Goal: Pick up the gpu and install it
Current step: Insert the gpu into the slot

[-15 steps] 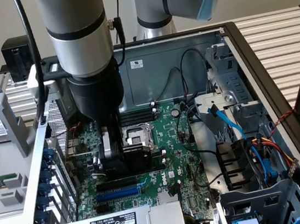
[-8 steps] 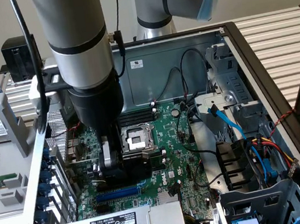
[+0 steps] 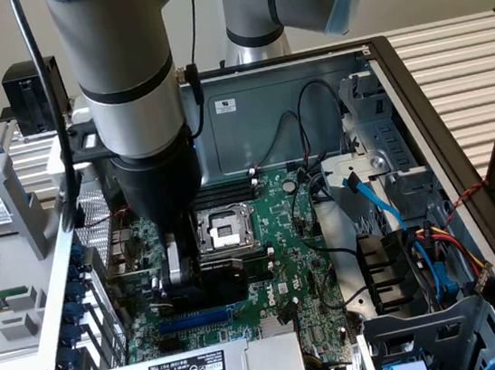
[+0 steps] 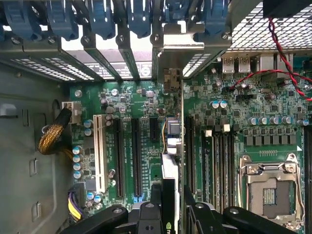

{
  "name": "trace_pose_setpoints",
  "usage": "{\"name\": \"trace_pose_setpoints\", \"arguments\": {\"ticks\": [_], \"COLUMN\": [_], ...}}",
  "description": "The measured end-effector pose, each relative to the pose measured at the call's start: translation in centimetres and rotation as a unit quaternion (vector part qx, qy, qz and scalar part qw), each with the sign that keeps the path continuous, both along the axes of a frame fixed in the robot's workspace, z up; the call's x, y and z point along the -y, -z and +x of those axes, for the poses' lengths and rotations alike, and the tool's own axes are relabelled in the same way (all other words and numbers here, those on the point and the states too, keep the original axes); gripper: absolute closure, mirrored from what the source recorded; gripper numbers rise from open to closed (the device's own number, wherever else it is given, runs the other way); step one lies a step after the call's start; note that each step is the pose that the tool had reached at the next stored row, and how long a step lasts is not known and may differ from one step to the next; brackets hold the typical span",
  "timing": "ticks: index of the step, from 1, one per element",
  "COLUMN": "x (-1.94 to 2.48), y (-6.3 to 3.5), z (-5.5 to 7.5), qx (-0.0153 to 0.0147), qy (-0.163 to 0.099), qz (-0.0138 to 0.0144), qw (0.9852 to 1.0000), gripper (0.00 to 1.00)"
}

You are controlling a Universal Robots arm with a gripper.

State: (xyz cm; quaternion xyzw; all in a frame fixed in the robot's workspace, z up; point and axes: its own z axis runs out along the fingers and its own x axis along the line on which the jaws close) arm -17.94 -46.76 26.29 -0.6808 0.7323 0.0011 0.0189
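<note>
Pale slatted bench (image 3: 472, 55) is seen beneath an open computer case (image 3: 255, 102), with a green motherboard (image 3: 282, 235) laid flat inside. The gripper (image 3: 176, 281) is lowered into the case, its fingers (image 4: 156, 202) clamped on the gpu (image 4: 169, 168). The card is held edge-on among the expansion slots (image 4: 126, 156), near the processor socket (image 3: 224, 229), with its silver bracket turned toward the blue rear latches (image 4: 102, 19). Whether it is seated cannot be told.

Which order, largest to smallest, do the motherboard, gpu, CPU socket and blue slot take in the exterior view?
1. motherboard
2. gpu and CPU socket: look alike, and the gpu is partly hidden
3. blue slot
</note>
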Motion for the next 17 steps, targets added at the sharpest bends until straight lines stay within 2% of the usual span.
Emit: {"name": "trace_pose_setpoints", "arguments": {"ticks": [17], "x": [0.0], "y": [0.3], "z": [-0.22], "qx": [-0.0004], "qy": [0.0], "qz": [0.0001], "qw": [1.0], "gripper": [0.73]}}
